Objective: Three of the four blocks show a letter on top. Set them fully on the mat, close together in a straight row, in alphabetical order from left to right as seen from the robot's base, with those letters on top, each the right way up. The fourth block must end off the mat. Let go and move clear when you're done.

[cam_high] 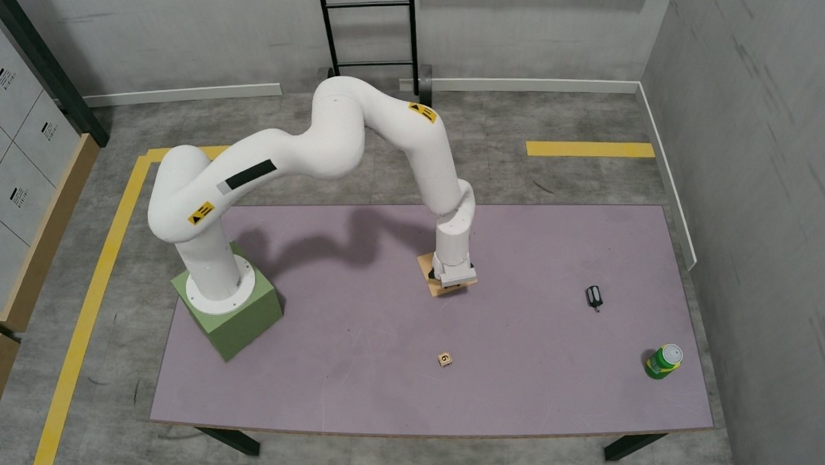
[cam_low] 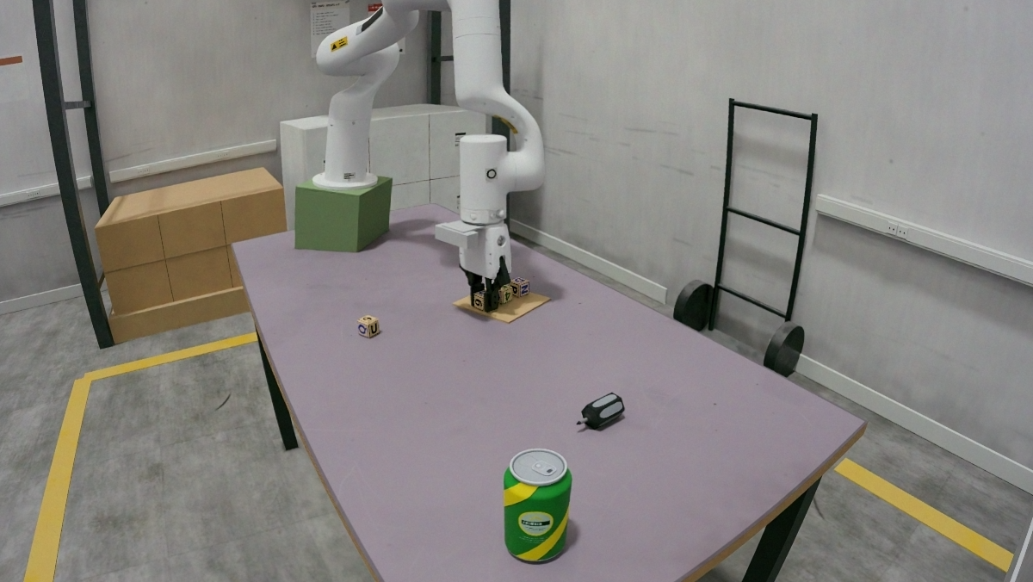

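Note:
A small tan mat (cam_high: 428, 265) (cam_low: 522, 308) lies mid-table. Three wooden blocks stand on it in a close row in the side view: the nearest block (cam_low: 479, 300), a middle block (cam_low: 504, 293) and a far block (cam_low: 519, 286). My gripper (cam_low: 485, 296) (cam_high: 453, 281) stands upright over the mat, shut on the nearest block, which rests on or just above the mat. In the overhead view the wrist hides all three blocks. Their top letters are too small to read. A fourth block (cam_high: 444, 359) (cam_low: 368, 325) with a 9 on top lies off the mat on the table.
A black handheld tool (cam_high: 594, 296) (cam_low: 602, 410) lies right of the mat. A green can (cam_high: 663, 360) (cam_low: 536, 514) stands near the front right corner. My green base block (cam_high: 230, 311) (cam_low: 343, 213) sits at the table's left.

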### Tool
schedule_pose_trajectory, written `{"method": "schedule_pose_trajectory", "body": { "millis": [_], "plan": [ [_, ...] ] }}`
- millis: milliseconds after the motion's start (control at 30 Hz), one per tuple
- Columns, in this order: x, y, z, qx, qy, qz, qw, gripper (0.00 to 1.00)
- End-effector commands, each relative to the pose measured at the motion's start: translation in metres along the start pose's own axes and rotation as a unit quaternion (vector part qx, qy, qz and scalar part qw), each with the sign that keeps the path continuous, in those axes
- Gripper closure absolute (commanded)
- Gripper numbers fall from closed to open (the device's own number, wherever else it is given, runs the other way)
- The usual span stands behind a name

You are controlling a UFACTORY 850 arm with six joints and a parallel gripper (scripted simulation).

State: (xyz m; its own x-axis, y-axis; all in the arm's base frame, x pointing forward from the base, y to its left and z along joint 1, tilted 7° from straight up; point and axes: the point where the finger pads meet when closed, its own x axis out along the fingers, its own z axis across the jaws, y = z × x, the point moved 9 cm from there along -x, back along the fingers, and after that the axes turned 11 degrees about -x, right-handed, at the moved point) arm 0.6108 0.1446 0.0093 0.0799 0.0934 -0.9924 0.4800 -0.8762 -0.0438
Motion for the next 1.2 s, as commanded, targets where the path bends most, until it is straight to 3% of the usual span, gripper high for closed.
{"method": "schedule_pose_trajectory", "body": {
  "millis": [0, 433, 867, 1167],
  "plan": [
    [-0.0010, 0.0003, -0.0011, 0.000, 0.001, 0.000, 1.000, 0.72],
    [-0.0010, 0.0003, -0.0011, 0.000, 0.001, 0.000, 1.000, 0.72],
    [-0.0010, 0.0003, -0.0011, 0.000, 0.001, 0.000, 1.000, 0.52],
    [-0.0010, 0.0003, -0.0011, 0.000, 0.001, 0.000, 1.000, 0.52]
  ]
}}
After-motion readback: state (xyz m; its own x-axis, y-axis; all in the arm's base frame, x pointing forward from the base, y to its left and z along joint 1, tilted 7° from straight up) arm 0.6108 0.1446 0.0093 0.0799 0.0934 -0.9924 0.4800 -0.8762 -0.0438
